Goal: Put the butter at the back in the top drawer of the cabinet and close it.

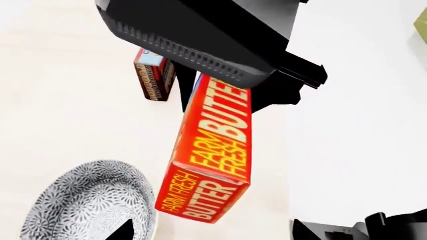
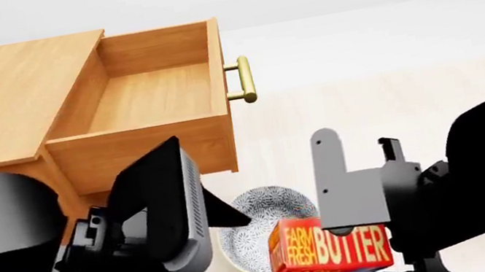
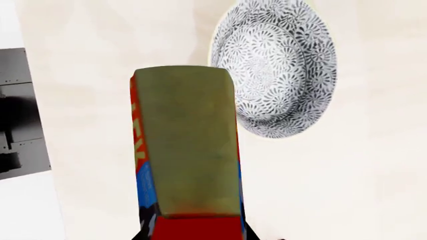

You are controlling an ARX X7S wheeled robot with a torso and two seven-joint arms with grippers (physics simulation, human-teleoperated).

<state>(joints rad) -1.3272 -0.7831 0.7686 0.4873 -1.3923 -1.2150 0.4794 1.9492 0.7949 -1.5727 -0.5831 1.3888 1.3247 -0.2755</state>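
Head view: right tool [image 2: 365, 160] grips the butter [image 2: 330, 247], partly hidden; left tool's [image 2: 177, 221] spread unclear.

One butter carton [image 2: 331, 247], one patterned bowl [image 2: 254, 217], one pudding box [image 1: 154, 74], one cabinet [image 2: 1, 110].

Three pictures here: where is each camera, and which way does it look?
Head: high up, looking down over both arms at the open top drawer.
Left wrist: on the left arm, facing the floor; a dark gripper part shows.
Right wrist: on the right arm, close behind the butter.
All three show the butter and the bowl.
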